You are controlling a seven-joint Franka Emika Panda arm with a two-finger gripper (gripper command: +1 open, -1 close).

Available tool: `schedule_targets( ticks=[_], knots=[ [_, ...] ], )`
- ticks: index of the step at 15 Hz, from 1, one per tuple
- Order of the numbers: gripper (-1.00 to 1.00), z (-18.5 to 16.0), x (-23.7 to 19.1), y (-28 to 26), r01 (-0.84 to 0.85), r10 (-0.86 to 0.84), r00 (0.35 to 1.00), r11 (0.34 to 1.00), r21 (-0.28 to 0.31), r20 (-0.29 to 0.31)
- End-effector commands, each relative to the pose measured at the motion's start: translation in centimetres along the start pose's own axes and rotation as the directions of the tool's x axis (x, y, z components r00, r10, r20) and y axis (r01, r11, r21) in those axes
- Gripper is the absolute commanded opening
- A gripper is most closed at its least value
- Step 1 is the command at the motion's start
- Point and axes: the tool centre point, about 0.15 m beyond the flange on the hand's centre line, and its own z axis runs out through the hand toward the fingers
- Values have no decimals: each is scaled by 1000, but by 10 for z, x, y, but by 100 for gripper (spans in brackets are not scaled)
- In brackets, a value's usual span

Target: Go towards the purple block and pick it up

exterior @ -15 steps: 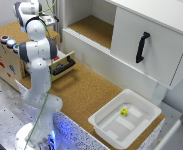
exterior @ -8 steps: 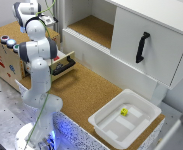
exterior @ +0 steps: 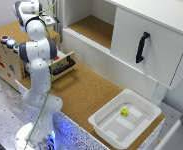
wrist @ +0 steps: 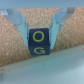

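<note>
Nothing is seen to have moved since the earlier frames: the arm (exterior: 37, 65) is held in the same folded pose, with its wrist at about eleven o'clock in the exterior view, above the wooden box (exterior: 11, 62). In the wrist view, the purple block (wrist: 39, 42) is found between the two light-blue fingers (wrist: 21, 25), high above a cork surface. The jaws (wrist: 40, 30) are closed on the block, one finger at each flank; the pads press on it, and it is gripped. The block appears as a dark, blue-purple cuboid with smooth faces, and two yellow letters, "O" and "G", are stacked on its visible sides. Its long axis seems to run along the line from twelve to six o'clock in the wrist picture, between the fingers, although foreshortening makes this uncertain. In the exterior view the block itself cannot be made out; it is hidden by the arm.

The tabletop (exterior: 86, 90) is covered in speckled brown cork. A white plastic tray (exterior: 146, 107), rectangular with rounded corners, is placed at about four o'clock, and a small yellow object (exterior: 124, 112) lies in it. A white cabinet (exterior: 156, 35) with a black handle (exterior: 142, 46) stands at about two o'clock
</note>
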Motion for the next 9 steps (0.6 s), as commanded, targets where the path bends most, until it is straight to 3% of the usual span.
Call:
schedule_targets(
  ticks=[1,5,9],
  knots=[
    [-100,25,-66,-9,-86,90,993,995,52,-79],
    [-100,48,-83,-17,-89,95,991,994,62,-90],
    [-100,69,-75,12,-88,96,987,994,70,-126]
  ],
)
